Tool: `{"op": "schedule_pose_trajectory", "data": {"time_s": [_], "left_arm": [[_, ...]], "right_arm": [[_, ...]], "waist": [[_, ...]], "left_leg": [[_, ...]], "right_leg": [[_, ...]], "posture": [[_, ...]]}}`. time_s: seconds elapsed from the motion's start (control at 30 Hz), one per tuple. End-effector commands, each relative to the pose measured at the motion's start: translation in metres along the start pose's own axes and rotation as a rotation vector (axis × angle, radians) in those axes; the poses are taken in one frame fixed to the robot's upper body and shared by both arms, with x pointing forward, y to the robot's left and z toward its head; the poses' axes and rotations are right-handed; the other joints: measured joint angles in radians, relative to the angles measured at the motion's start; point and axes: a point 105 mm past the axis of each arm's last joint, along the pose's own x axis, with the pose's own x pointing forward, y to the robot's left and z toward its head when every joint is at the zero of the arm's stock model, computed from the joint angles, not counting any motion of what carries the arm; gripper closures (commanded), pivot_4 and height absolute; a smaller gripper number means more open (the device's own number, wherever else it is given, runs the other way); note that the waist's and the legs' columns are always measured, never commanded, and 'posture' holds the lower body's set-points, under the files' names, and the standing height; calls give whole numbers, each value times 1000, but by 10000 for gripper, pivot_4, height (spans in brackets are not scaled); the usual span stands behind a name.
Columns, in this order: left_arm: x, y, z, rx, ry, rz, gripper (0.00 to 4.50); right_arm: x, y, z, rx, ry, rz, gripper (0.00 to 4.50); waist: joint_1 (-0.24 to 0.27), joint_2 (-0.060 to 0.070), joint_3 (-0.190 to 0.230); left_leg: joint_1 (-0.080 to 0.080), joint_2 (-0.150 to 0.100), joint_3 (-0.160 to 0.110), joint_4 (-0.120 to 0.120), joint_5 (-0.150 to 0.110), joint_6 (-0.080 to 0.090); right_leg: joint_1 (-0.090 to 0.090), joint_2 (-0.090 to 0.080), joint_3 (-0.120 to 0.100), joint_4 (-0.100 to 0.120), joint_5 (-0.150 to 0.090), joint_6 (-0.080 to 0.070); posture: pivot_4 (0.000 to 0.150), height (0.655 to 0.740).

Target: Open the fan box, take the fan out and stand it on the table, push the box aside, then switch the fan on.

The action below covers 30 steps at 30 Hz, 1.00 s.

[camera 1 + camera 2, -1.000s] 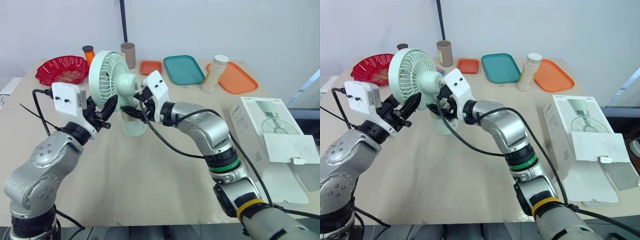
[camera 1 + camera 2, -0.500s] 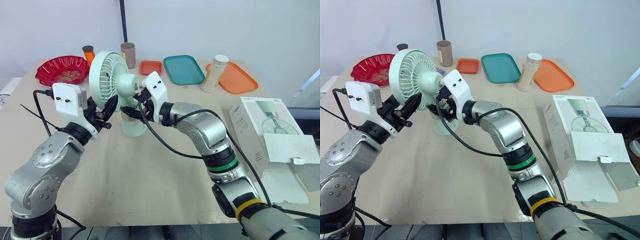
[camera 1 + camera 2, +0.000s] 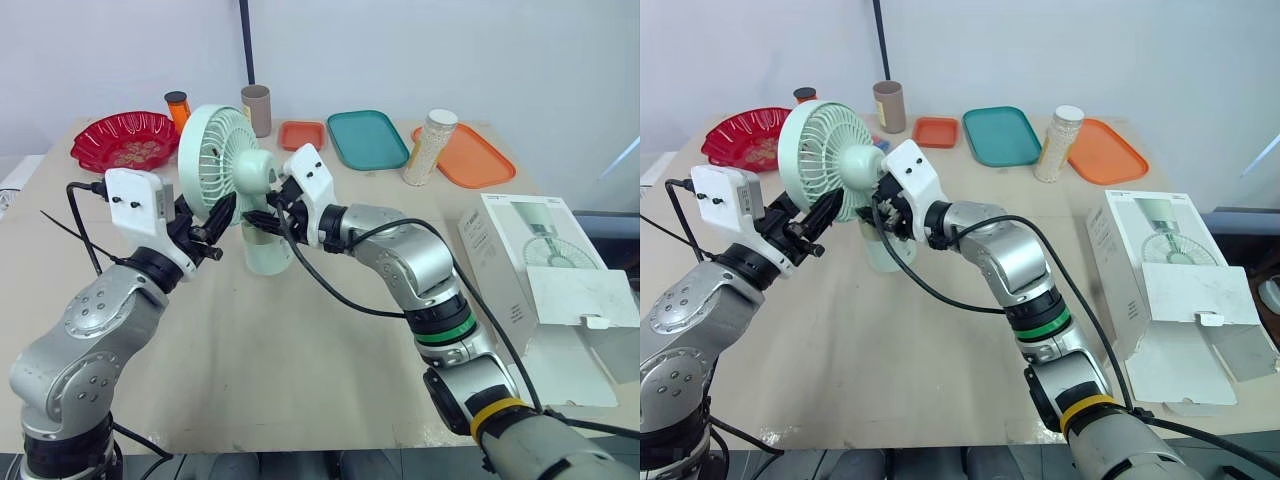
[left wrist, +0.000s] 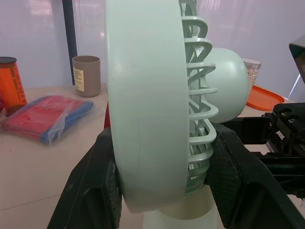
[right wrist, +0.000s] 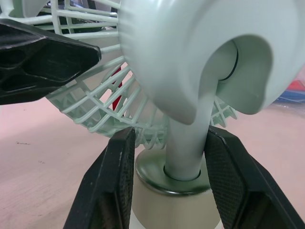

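Presently in hand: standing the fan point(image 3: 225, 160) on the surface point(image 3: 300, 350). The base point(image 3: 268, 255) is still held above it.
Left tool point(image 3: 215, 230): clamped across the lower rim of the grille point(image 4: 195, 119), with one of its fingers point(image 4: 95, 191) on the front face and the other behind.
Right tool point(image 3: 262, 223): part open around the stem point(image 5: 186, 143), a pad on either side, just above the base.
Fan box point(image 3: 530, 270): lying flat near the right edge of the surface, end flap open, well apart from the fan. Judged already largely out of the way.
Next move: judged to be the right tool closing on the stem and the left tool letting go, then a press on the switch. No switch can be made out, so it must be located first.
Risk: the large head on a narrow base looks top-heavy, and a lopsided release could tip it.
Fan material: smooth pale green moulded plastic. Round head with an open ribbed cage, bulbous motor housing point(image 5: 190, 57), and a cylindrical stem rising from a metallic-looking ring point(image 5: 157, 183).
Box material: white printed cardboard, rectangular, with a fan pictured on its face.
Surface finish: tan, matte, flat.
Tool pads point(image 5: 119, 181): black, finely cross-hatched.
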Motion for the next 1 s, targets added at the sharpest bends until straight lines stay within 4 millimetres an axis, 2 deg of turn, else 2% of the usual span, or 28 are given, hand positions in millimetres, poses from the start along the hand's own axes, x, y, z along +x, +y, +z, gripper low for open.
{"op": "schedule_pose_trajectory", "data": {"time_s": [0.03, 0.33, 0.6, 1.0], "left_arm": [[-6, 5, 23, 53, -97, 25, 25957], [-5, 12, 27, 84, -101, 35, 25957], [-7, 14, 26, 88, -102, 34, 25957], [-7, 4, 25, 66, -107, -1, 25957]], "right_arm": [[-4, 2, 18, -45, -56, 4, 23654], [-7, 8, 21, 8, -63, 54, 23654], [-8, 1, 25, 93, -69, 34, 23654], [-2, 5, 26, 52, -74, 34, 23654]], "waist": [[0, 0, 0], [0, 0, 0], [0, 0, 0], [-1, 0, 0]], "left_leg": [[0, 0, 0, 0, 0, 0], [0, 0, 0, 0, 0, 0], [0, 0, 0, 0, 0, 0], [0, 0, 0, 0, 0, 0]], "right_leg": [[0, 0, 0, 0, 0, 0], [0, 0, 0, 0, 0, 0], [0, 0, 0, 0, 0, 0], [0, 0, 0, 0, 0, 0]], "posture": [[1500, 7400], [1500, 7400], [1500, 7400], [1500, 7400]]}}
